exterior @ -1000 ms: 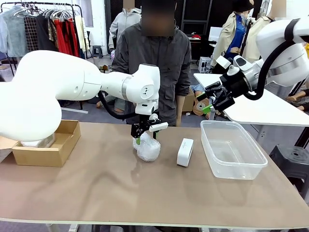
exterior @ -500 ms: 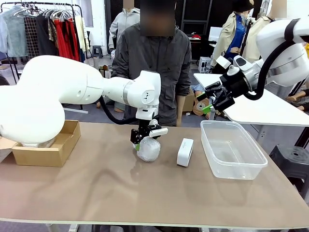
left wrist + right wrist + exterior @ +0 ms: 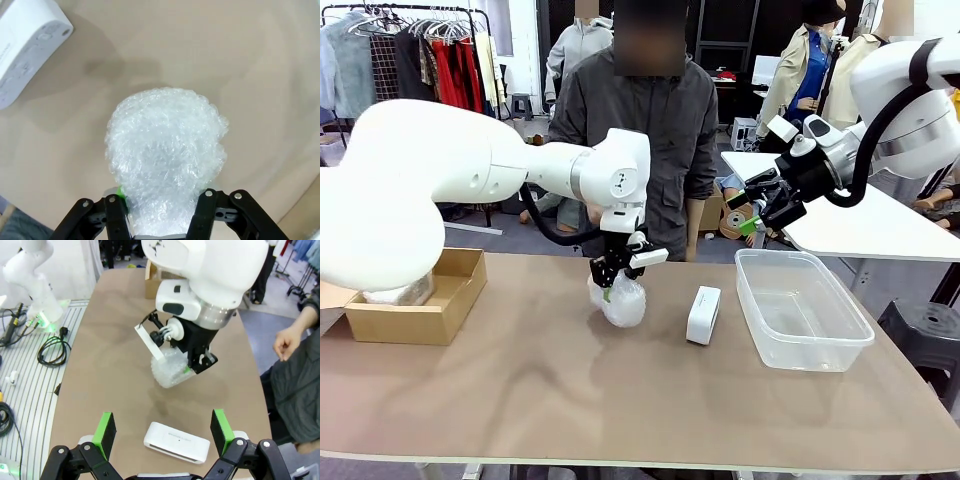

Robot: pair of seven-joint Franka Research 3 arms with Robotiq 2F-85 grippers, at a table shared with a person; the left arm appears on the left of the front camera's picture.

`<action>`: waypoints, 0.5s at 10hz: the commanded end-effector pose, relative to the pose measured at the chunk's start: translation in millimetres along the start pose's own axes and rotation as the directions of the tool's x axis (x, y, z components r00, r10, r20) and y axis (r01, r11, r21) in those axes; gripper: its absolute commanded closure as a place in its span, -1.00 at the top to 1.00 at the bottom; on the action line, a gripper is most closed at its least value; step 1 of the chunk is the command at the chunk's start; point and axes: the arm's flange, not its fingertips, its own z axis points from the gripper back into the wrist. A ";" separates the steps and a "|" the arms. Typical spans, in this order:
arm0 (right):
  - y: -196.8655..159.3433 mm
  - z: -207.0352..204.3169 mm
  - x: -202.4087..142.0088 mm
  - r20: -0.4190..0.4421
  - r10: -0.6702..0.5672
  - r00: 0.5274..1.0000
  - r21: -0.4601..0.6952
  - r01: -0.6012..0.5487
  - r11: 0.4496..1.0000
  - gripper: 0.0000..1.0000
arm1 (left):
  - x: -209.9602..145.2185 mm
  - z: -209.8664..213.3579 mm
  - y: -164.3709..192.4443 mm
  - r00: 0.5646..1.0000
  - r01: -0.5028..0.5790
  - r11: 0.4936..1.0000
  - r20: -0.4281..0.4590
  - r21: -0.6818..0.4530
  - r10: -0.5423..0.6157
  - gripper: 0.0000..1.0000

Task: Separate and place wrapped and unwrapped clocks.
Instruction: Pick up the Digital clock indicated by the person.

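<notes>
now that left gripper (image 3: 611,289) has snapped shut on rounded bubble-wrap bundle (image 3: 622,303), grasp is on: second ago jaws stood wide astride it. bundle sits left of clear tub (image 3: 840,346), beyond bare clock (image 3: 703,315), nudged bit further from tub, maybe just off table, can't tell. wrapped one secured, so carry looks next. cardboard box (image 3: 432,312), far left of tub, already holds other bundle (image 3: 396,294). right gripper (image 3: 751,222) hangs open above tub's far rim.
</notes>
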 end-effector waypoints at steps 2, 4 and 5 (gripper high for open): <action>0.7 1.3 0.7 -0.005 0.006 1.000 0.004 -0.005 1.000 1.00 | 8.5 54.2 -26.5 0.984 -0.179 0.983 0.005 -0.036 0.180 -1.00; 0.7 1.3 0.7 -0.005 0.006 1.000 0.004 -0.005 1.000 1.00 | 21.6 103.5 -45.5 0.946 -0.317 0.948 -0.057 0.026 0.318 -1.00; 0.7 1.3 0.7 -0.005 0.006 1.000 0.004 -0.005 1.000 1.00 | 29.9 131.2 -55.0 0.920 -0.385 0.919 -0.047 0.081 0.389 -1.00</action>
